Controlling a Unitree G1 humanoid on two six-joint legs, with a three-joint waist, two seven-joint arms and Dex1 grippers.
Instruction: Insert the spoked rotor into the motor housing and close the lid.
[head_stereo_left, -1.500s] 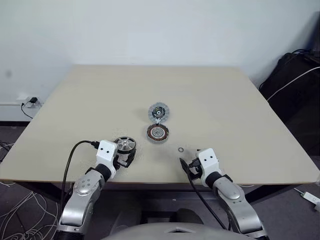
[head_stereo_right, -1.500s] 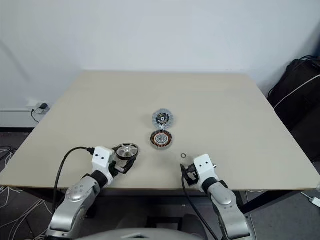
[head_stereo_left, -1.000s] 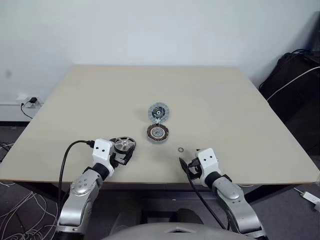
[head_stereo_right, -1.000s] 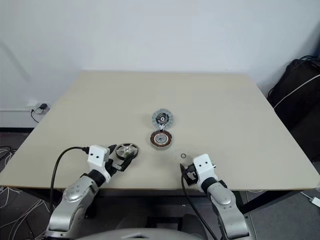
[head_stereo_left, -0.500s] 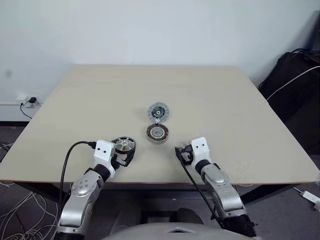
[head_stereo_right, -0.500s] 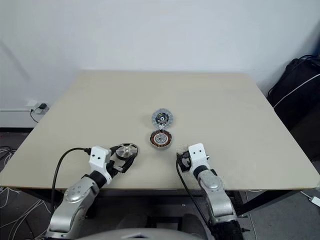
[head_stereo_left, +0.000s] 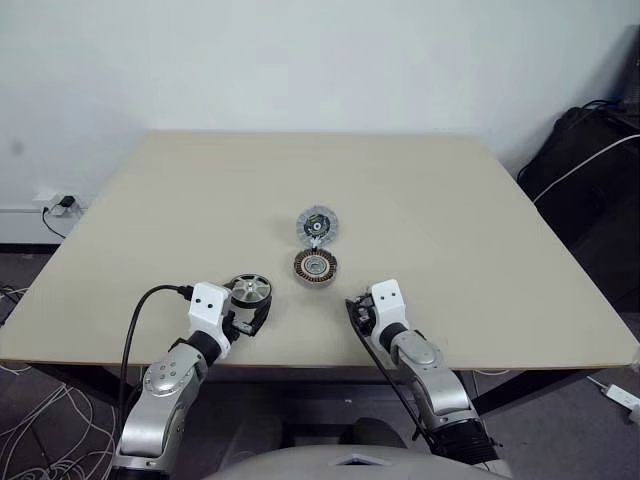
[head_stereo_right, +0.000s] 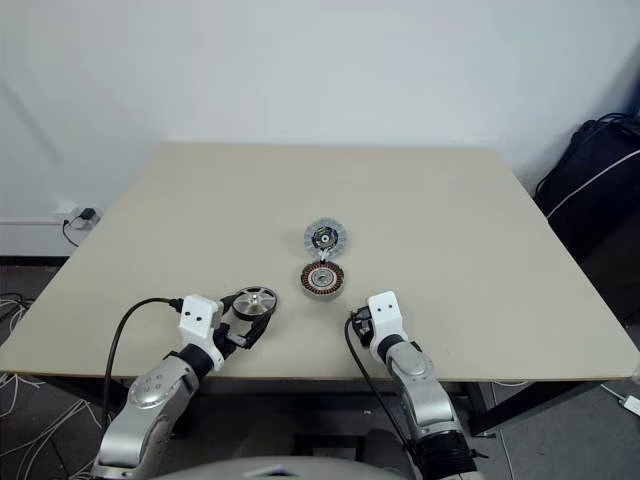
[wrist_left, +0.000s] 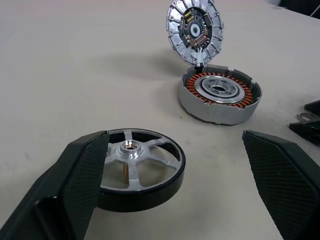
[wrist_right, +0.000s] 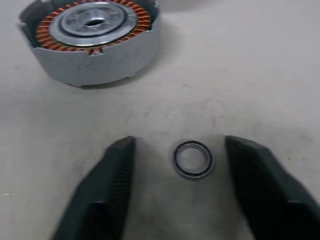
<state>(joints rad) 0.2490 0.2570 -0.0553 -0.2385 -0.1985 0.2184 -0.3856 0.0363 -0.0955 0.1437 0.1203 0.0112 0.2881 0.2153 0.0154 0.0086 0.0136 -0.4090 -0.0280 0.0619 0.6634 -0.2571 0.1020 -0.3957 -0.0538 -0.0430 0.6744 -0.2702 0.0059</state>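
The round silver spoked rotor (wrist_left: 134, 167) lies flat on the pale table (head_stereo_left: 450, 210), between the wide-open fingers of the left gripper (wrist_left: 175, 185), which holds nothing. The round motor housing with copper windings (wrist_left: 220, 95) sits ahead and to the right. The right gripper (wrist_right: 177, 190) is half open around a tiny metal ring (wrist_right: 193, 158).

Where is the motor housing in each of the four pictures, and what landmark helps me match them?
Left eye view: motor housing at table centre.
Right eye view: same spot.
Left wrist view: upper right, beyond the spoked rotor.
Right wrist view: top left, beyond the small ring.
Shared landmark: its copper windings, with the lid propped behind.
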